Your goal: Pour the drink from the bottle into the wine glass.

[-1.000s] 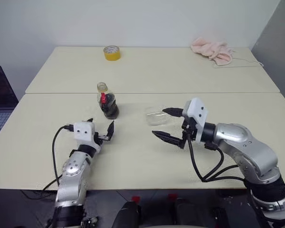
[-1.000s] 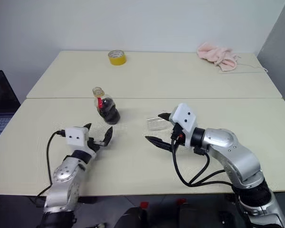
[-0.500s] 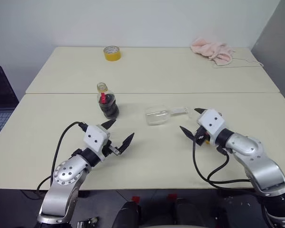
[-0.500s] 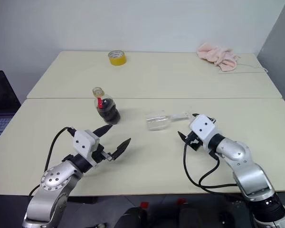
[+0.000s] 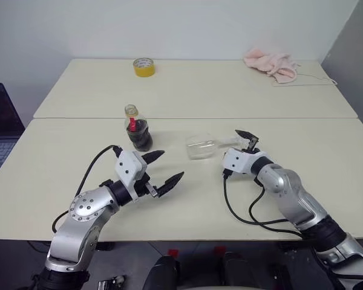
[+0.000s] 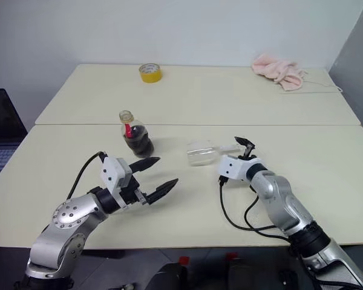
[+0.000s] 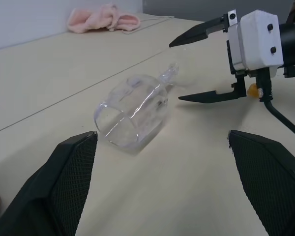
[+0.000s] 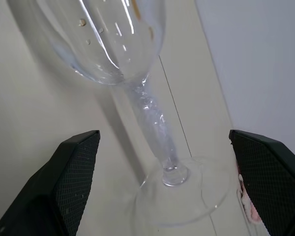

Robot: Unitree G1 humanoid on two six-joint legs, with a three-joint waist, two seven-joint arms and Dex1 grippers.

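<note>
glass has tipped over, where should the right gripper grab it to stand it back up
Probably the thin stem: the wine glass lies on its side on the table, foot toward the open right gripper, so come in from the foot end, fingers straddling the stem.

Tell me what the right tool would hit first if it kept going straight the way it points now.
Most likely the wine glass, lying on its side on the table. The open right tool points at its stem; the right wrist view looks across it, fingers either side. Depth is hard to judge.
</note>
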